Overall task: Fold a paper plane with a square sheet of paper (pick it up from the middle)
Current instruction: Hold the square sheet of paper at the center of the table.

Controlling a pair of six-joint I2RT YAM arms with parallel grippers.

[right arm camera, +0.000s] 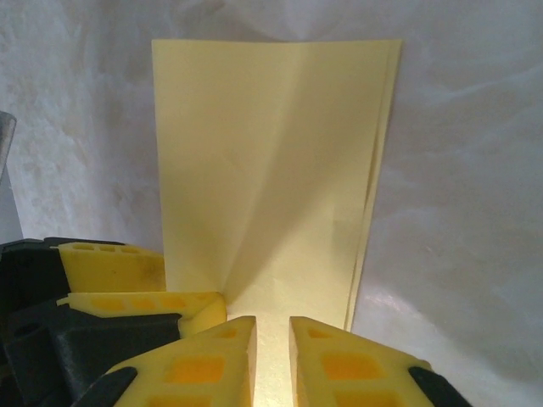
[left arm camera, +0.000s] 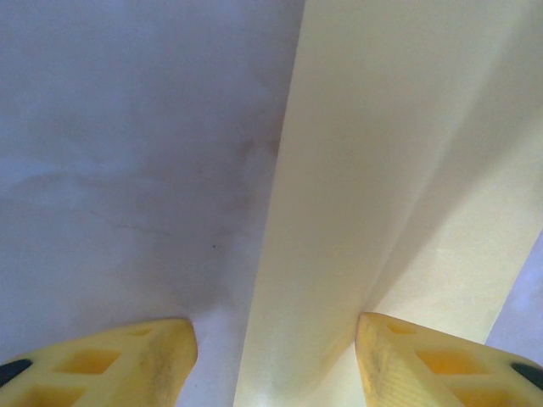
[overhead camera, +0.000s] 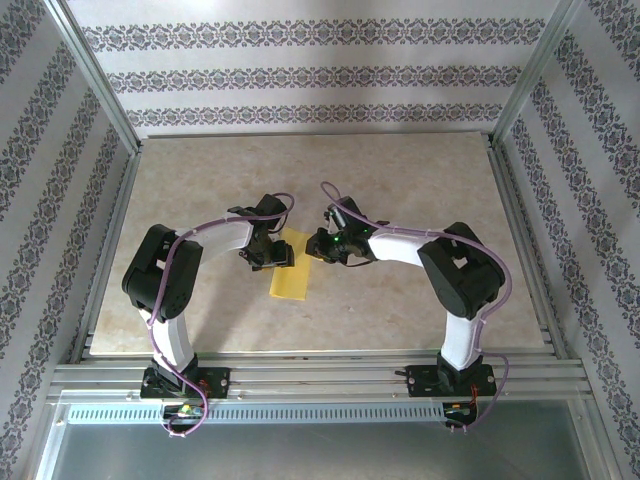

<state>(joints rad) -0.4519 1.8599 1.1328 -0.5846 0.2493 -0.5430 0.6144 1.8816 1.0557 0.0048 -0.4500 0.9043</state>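
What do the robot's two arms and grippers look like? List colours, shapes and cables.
Both the left arm and right arm have white links, bulky black joints and a lilac cable looped alongside. The left gripper and right gripper have chunky yellow fingers with moulded hollows and black inserts.

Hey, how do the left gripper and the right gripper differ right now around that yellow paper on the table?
The left gripper has its fingers spread wide; the right gripper has its fingers nearly together, just a thin slit. The left gripper straddles a side edge of the yellow paper, while the right gripper sits at the middle of another edge; whether it pinches the paper is unclear. Both have yellow fingers and are down at the paper.
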